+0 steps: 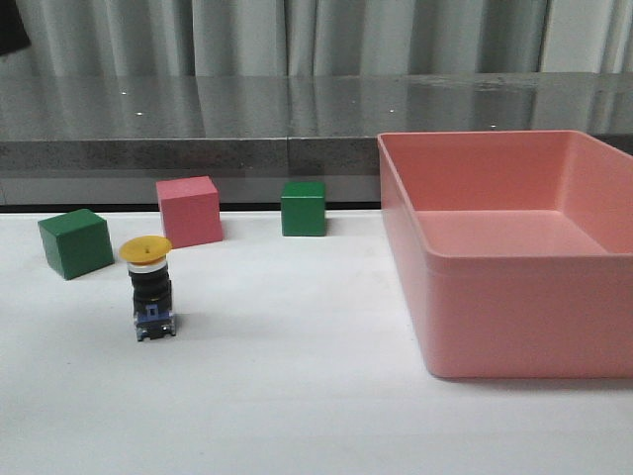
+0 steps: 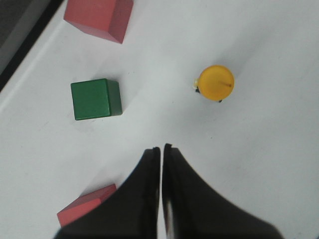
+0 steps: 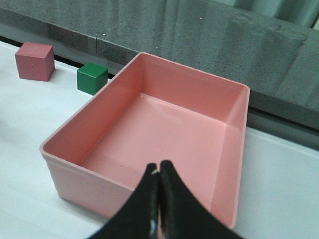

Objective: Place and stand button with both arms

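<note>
Grey curtains hang at the back, with a dark glossy counter running in front of them, and below that is the white table point(image 1: 297, 396) where everything sits.

So the button point(image 1: 150, 290) is standing upright on its blue base toward the left side of the table, yellow cap on top, nothing touching it. Behind it, a bit to the right, is a pink cube point(image 1: 189, 211), and off to its left is a green cube point(image 1: 75, 242). A second green cube point(image 1: 303, 208) sits further right along the back edge of the table. The whole right side is taken up by a big pink bin point(image 1: 514, 327), and I can't see anything inside it.

Only a dark bit of an arm shows up in the front view, at the top left corner. From the left wrist camera, the left gripper point(image 2: 162, 149) hangs over the table with its fingers pressed together, holding nothing; you look straight down on the yellow cap from there, and the button is well apart from the fingertips. The right gripper point(image 3: 158, 167) is also clamped closed on nothing, hovering above the near wall of the pink bin.
</note>
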Controlling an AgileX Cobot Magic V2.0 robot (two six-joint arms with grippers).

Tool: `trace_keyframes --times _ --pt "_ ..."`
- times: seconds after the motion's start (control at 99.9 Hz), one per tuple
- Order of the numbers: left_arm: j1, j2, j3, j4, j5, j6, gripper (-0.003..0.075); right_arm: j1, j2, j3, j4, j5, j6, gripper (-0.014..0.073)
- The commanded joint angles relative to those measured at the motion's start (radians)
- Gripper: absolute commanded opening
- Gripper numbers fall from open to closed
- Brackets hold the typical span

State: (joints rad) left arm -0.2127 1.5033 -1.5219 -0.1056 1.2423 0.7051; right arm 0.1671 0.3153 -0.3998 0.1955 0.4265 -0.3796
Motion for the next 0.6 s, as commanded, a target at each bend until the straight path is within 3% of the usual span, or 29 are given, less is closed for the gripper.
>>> trace_keyframes --times 0.0,0.22,0.38,0.591 --pt "0.053 -0.090 -0.003 -0.159 -0.020 0.054 -0.0020 -0.003 0.007 -0.025 0.001 -0.076 -0.001 -0.0060" --pt "0.082 -0.311 0.241 -0.337 -0.360 0.150 -0.0020 -0.003 0.007 -0.025 0.001 -0.076 -0.001 -0.0060" --pt "0.080 -0.501 0.529 -0.418 -0.671 0.180 -0.0020 -0.003 0.007 -0.025 0.001 -0.076 -0.001 -0.0060" --pt "0.080 -0.764 0.898 -0.462 -0.955 0.212 -0.0020 -0.003 0.007 -0.025 0.001 -0.076 -0.001 -0.0060"
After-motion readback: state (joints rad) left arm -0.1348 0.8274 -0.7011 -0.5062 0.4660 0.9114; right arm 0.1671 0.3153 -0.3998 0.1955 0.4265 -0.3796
